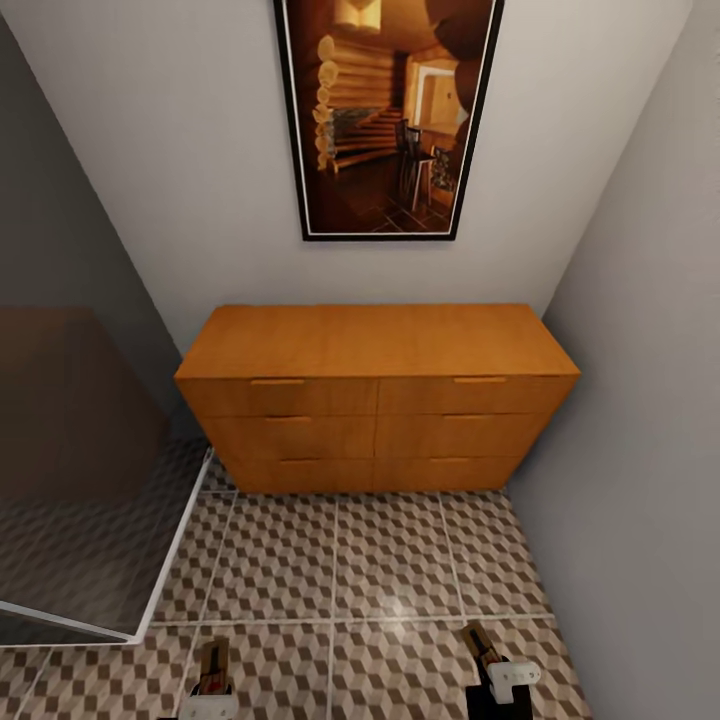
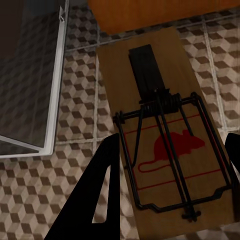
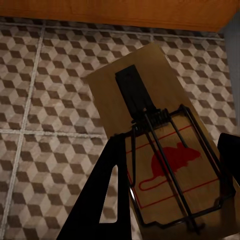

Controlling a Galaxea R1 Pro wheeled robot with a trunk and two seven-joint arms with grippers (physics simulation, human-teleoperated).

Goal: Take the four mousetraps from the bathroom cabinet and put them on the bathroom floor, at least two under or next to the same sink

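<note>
A mousetrap is pinched in the left claw, another in the right claw; either could be dropped early if grip gets loosened above the floor.

Two mousetraps, one between the left gripper's fingers, one between the right's. One cabinet with six drawers in two columns of three. One framed picture above it.
</note>
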